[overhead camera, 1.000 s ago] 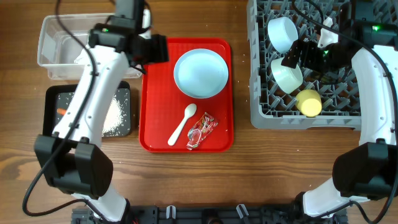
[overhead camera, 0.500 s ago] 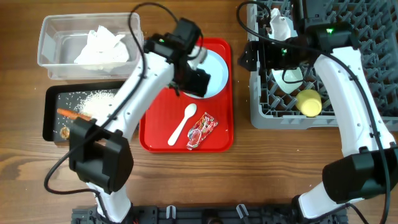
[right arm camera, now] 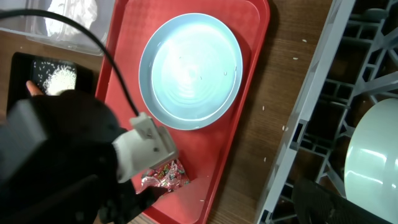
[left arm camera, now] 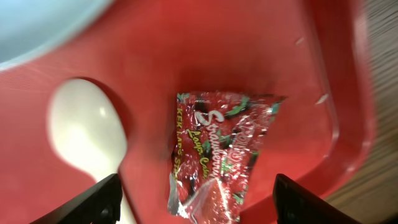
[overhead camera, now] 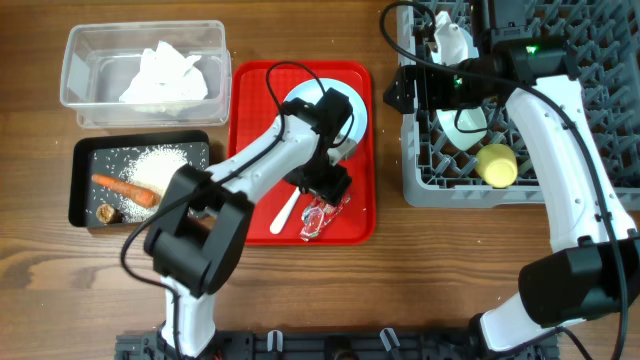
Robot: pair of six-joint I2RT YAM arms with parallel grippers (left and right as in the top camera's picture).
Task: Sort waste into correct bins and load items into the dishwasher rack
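Wooden table (overhead camera: 300,295) before us carries a red tray (overhead camera: 250,110), where the wrapper (left arm camera: 217,149) lies just beside the spoon (left arm camera: 81,130), near the plate (right arm camera: 189,68). Our left gripper (left arm camera: 198,202) hangs over the wrapper, jaws spread, gripping nothing. Our right gripper (overhead camera: 398,95) hovers between tray and rack (overhead camera: 560,190), jaws wide and empty.

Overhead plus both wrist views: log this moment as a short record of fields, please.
left claw: open, jaws either side of the snack wrapper, clear of it
right claw: open, empty, at the left edge of the dishwasher rack
red tray: snack wrapper, white spoon, pale blue plate
clear tub: crumpled napkin
black tray: carrot, rice, brown scrap
dishwasher rack: rear white bowl, front white bowl, yellow cup
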